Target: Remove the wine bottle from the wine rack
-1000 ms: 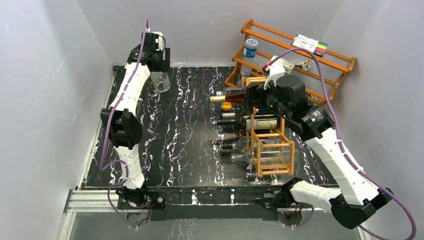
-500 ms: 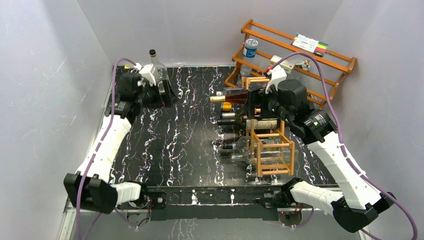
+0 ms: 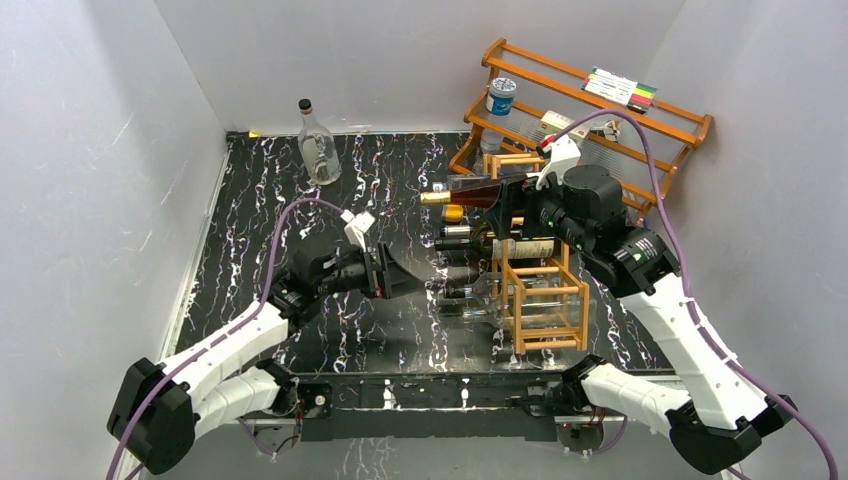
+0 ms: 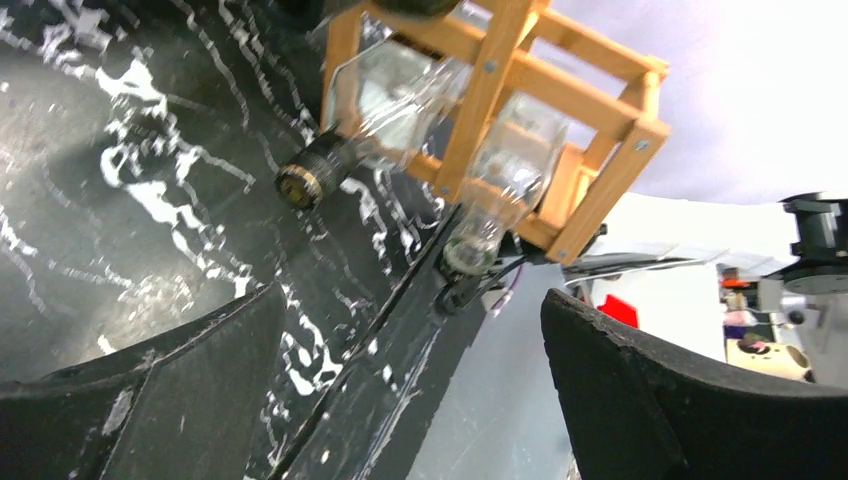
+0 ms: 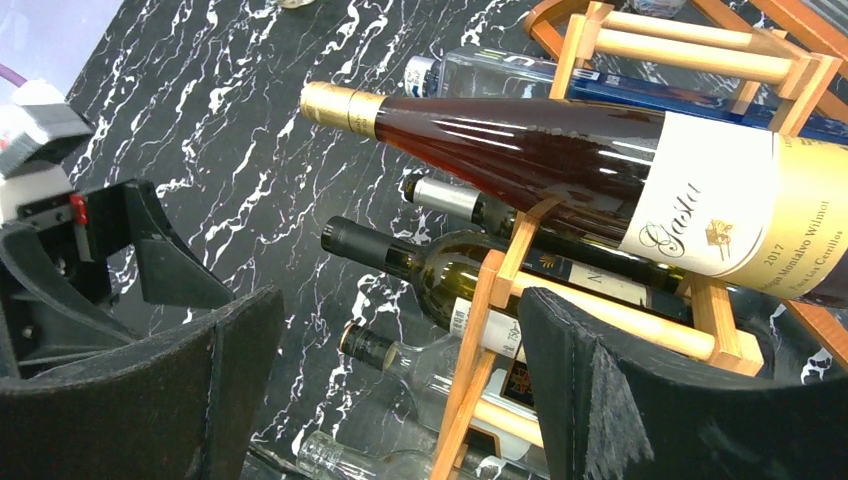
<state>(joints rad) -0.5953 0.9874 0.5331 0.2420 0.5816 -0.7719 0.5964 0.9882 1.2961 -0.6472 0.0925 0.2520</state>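
The wine rack of thin orange-brown bars stands right of centre with several bottles lying in it, necks pointing left. An amber wine bottle with a gold cap lies on top, and it shows large in the right wrist view. My right gripper hovers open over the rack's top left, above the dark bottle necks. My left gripper is open and low, just left of the lower clear bottles. Nothing is between either pair of fingers.
A clear bottle stands upright at the back left. A larger wooden shelf at the back right holds a can and markers. White walls close in the black marbled table.
The left arm swung from the back left corner to the front middle, leaving the clear bottle standing there, and its gripper opened. The right arm barely moved.
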